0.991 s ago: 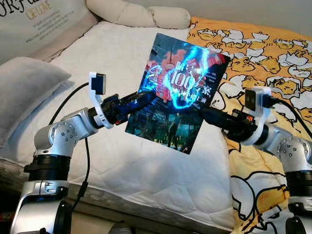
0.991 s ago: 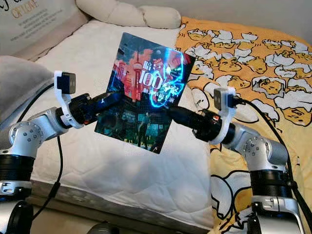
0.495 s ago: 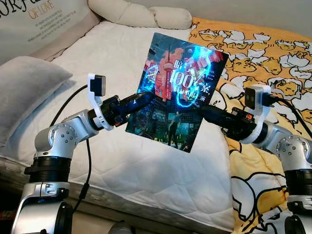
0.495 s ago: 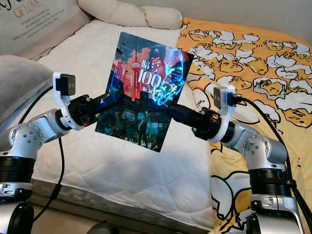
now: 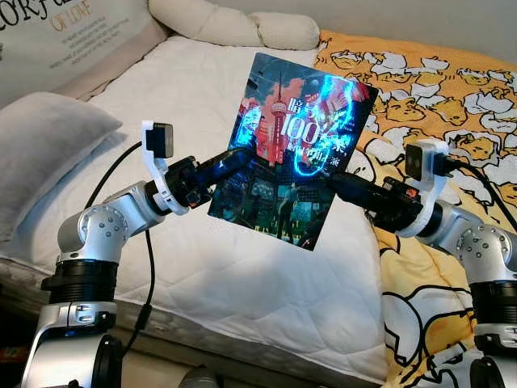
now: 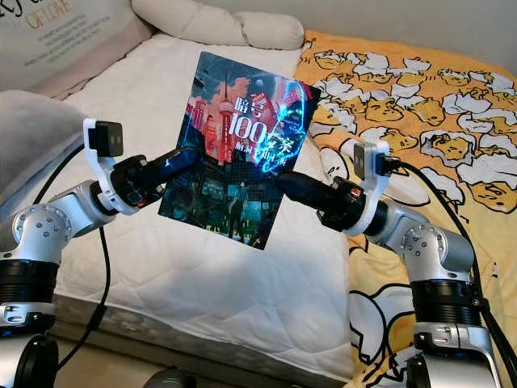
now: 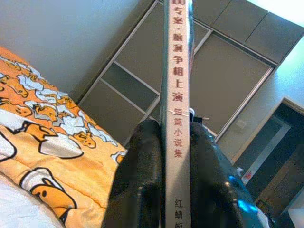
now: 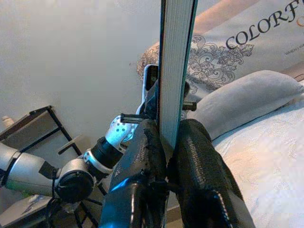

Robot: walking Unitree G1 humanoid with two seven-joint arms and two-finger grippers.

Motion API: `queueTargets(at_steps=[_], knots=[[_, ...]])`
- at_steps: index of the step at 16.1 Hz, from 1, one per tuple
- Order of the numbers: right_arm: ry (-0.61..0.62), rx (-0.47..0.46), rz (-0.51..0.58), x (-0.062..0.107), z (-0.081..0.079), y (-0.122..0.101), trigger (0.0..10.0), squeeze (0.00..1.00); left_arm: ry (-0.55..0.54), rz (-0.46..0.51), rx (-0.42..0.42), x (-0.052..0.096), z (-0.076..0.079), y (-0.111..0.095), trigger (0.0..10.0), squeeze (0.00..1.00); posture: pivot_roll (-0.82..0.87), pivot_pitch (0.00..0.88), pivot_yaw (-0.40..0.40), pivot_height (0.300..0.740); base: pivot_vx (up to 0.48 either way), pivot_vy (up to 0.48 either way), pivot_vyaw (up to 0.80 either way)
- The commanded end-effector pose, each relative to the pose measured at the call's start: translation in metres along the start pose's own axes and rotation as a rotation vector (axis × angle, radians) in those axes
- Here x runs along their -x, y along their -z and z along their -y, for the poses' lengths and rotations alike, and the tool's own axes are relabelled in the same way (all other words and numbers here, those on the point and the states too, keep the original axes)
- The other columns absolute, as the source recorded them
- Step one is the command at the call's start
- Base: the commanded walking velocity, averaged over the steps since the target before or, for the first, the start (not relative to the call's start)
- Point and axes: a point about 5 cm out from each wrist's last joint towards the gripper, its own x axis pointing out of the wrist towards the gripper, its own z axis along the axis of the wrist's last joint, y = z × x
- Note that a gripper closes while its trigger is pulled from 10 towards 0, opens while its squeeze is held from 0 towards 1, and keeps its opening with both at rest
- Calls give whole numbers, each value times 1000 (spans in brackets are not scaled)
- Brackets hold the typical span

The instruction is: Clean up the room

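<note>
A book (image 5: 292, 149) with a dark, glossy city-scene cover hangs tilted in the air above the white mattress (image 5: 186, 121). My left gripper (image 5: 236, 157) is shut on its left edge and my right gripper (image 5: 329, 179) is shut on its right edge. In the left wrist view the book's spine (image 7: 177, 99) with red characters stands clamped between the two black fingers (image 7: 137, 180). From the right wrist, the book's page edge (image 8: 175, 61) appears pinched between that gripper's fingers (image 8: 194, 166), with my left arm (image 8: 85, 166) behind it.
A grey pillow (image 5: 44, 145) lies on the bed's left side, and white pillows (image 5: 234, 24) sit at the head. An orange cartoon-print duvet (image 5: 436, 97) covers the right half. The bed's front edge (image 5: 202, 331) runs just before me. Wardrobe doors (image 7: 223, 80) stand beyond the bed.
The book stays gripped by both grippers and has barely shifted; the whole view has drifted down very slightly.
</note>
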Motion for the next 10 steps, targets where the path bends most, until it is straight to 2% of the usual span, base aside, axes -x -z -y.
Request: queueTargets(at_steps=[1, 3, 4, 5, 6, 10], knots=[[6, 48, 20, -4, 0, -6, 9882, 0, 22, -3, -8, -5, 4, -1, 0, 0, 67, 0, -24, 740, 0, 0, 0], [34, 51, 27, -4, 3, -6, 10000, 0, 19, 9, -9, -6, 5, -2, 0, 0, 67, 0, -22, 740, 0, 0, 0], [29, 23, 39, -3, 3, -6, 10000, 0, 20, 13, -9, -6, 5, -2, 0, 0, 67, 0, -20, 740, 0, 0, 0], [34, 15, 45, -3, 2, -5, 10000, 737, 22, 22, -8, -6, 6, -3, 0, 0, 66, 0, -17, 740, 0, 0, 0], [40, 10, 53, -2, 2, -3, 10000, 1000, 21, 29, -9, -6, 7, -4, 0, 0, 66, 0, -15, 740, 0, 0, 0], [143, 38, 110, 7, 7, -3, 10000, 1000, -8, 65, -39, -3, 7, -8, 0, 0, 65, 0, -8, 740, 0, 0, 0]])
